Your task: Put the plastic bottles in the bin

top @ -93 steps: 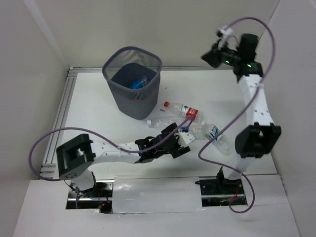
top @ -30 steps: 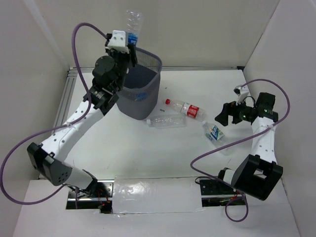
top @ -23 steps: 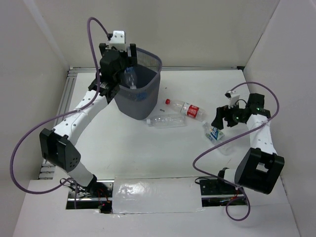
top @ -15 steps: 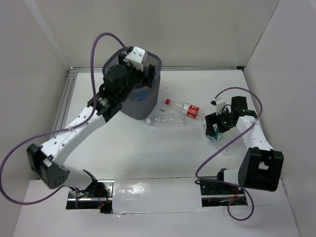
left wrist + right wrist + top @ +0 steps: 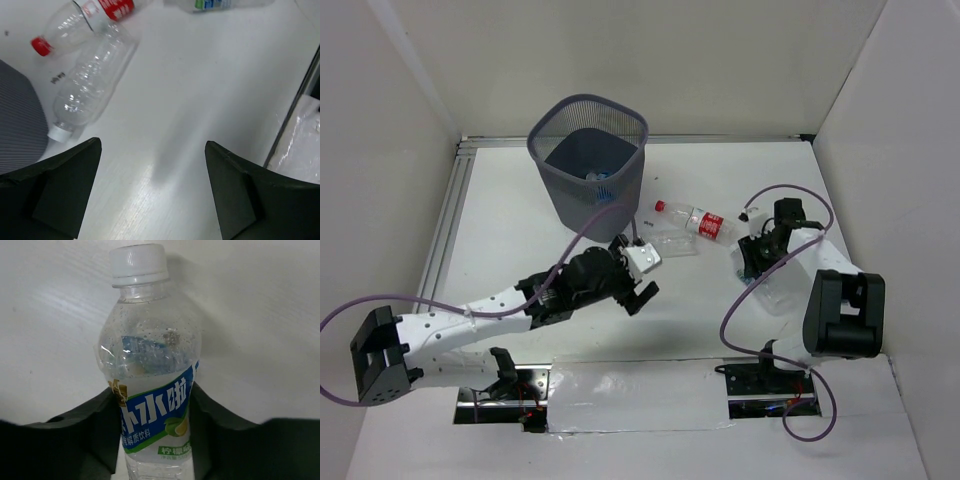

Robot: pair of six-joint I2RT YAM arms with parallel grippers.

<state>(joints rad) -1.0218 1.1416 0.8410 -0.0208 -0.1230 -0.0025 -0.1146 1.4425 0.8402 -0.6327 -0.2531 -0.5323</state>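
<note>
At least one bottle (image 5: 601, 178) lay inside the bin (image 5: 542, 150), at the far side of the table (image 5: 520, 240). Three were left on the table: a red-cap bottle (image 5: 698, 222) touching a clear bottle (image 5: 90, 85) just right of the bin, and a blue-label bottle (image 5: 150, 380) further right. The right pincer (image 5: 155, 392) was clamped on that one, which was not yet lifted. The left pincer (image 5: 150, 150) hung near the clear bottle, jaws wide apart and empty. We judged the job under way, with three bottles to go
</note>
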